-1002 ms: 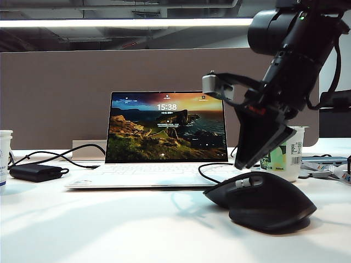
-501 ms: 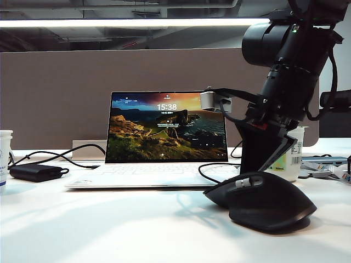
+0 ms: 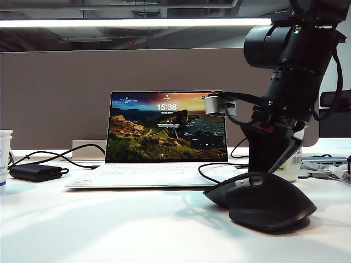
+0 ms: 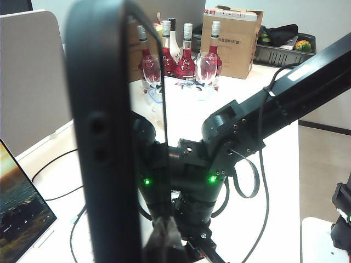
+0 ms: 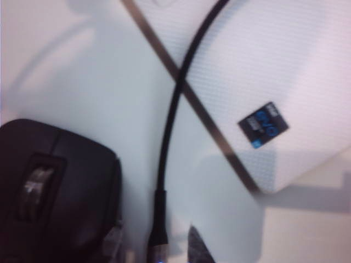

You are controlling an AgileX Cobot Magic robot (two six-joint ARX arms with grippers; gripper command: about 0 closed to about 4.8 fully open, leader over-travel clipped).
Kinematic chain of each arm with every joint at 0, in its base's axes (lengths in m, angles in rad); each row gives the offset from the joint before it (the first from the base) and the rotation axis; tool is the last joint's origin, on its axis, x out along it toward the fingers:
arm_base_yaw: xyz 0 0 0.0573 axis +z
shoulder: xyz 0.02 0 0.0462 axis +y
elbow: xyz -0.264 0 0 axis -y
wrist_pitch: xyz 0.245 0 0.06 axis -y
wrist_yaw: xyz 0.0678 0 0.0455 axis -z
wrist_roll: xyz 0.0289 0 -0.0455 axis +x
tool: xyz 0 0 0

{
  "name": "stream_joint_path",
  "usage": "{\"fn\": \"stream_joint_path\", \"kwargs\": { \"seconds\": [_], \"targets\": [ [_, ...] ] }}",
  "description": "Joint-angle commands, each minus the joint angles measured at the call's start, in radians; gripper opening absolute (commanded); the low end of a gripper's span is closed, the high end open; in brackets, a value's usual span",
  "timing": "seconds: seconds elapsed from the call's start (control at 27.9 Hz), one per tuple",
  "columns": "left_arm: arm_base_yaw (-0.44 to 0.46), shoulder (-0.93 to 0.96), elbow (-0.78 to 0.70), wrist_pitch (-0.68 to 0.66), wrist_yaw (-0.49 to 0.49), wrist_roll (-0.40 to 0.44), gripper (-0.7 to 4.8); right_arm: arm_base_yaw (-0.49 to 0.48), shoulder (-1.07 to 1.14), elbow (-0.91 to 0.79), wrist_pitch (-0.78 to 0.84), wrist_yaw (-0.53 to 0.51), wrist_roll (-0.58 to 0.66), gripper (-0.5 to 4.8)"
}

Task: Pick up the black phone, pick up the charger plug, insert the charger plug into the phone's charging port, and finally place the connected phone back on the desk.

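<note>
Since a second ago my right arm has swung upright and dropped, so my right gripper (image 5: 156,249) now sits low over the desk (image 3: 109,224) behind the black mouse (image 3: 263,205), fingers spread to either side of the charger plug (image 5: 157,233), which lies on the white surface with its cable running across the laptop's (image 3: 164,137) corner. My left gripper is out of sight in its own wrist view, clamped tight on the black phone (image 4: 104,137), which it holds upright and edge-on, up off the desk.
</note>
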Motion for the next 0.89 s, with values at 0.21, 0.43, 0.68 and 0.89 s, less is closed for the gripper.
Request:
{"fn": "stream_joint_path", "kwargs": {
  "seconds": [0.21,0.43,0.68,0.89],
  "targets": [
    [0.001,-0.005,0.007,0.036,0.008,0.000,-0.07,0.002,-0.002,0.001,-0.020,-0.093,-0.003,1.49],
    [0.001,-0.005,0.007,0.036,0.008,0.000,-0.07,0.002,-0.002,0.001,-0.017,-0.169,-0.038,1.49],
    [0.001,-0.005,0.007,0.035,0.008,0.000,-0.06,0.002,-0.002,0.002,0.033,-0.027,-0.029,1.49],
    [0.001,-0.005,0.007,0.035,0.008,0.000,-0.06,0.002,0.002,0.002,0.053,-0.023,-0.029,1.49]
  ]
}}
